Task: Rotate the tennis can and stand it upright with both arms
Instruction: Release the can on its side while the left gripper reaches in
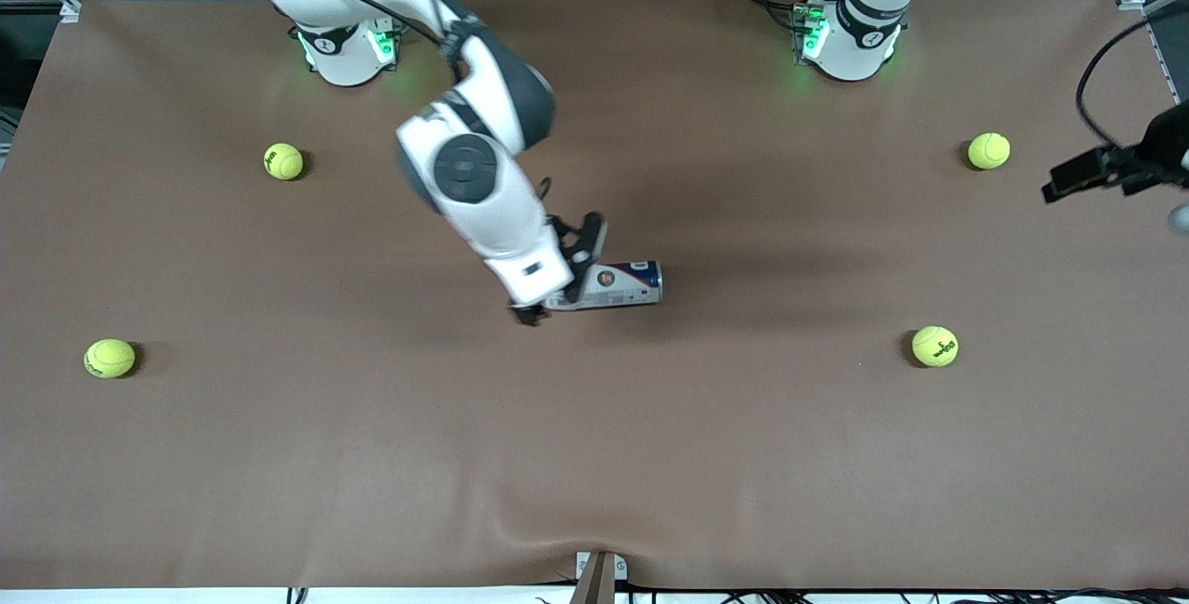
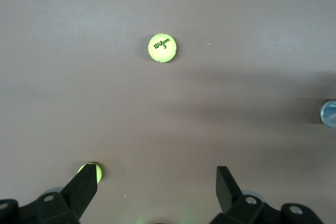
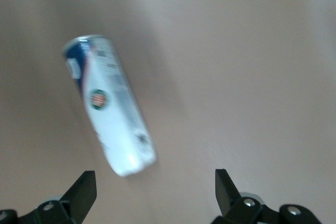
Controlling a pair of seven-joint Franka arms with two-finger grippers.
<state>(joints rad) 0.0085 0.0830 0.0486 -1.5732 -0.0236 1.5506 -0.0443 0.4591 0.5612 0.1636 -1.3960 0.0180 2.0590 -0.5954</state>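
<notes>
The tennis can (image 1: 618, 285) lies on its side on the brown table mat, near the middle. Its navy end points toward the left arm's end of the table. My right gripper (image 1: 560, 274) is open and high above the table, near the can's white end. In the right wrist view the can (image 3: 110, 106) lies just ahead of the open right gripper (image 3: 155, 179), not held. My left gripper (image 1: 1068, 181) is open and empty, up over the left arm's end of the table. In the left wrist view the left gripper (image 2: 157, 182) shows, with the can's end (image 2: 328, 114) at the frame edge.
Several yellow-green tennis balls lie on the mat: two toward the right arm's end (image 1: 283, 161) (image 1: 110, 358) and two toward the left arm's end (image 1: 988, 151) (image 1: 934, 346). The left wrist view shows one ball (image 2: 162, 48) and another (image 2: 94, 170) partly hidden by a finger.
</notes>
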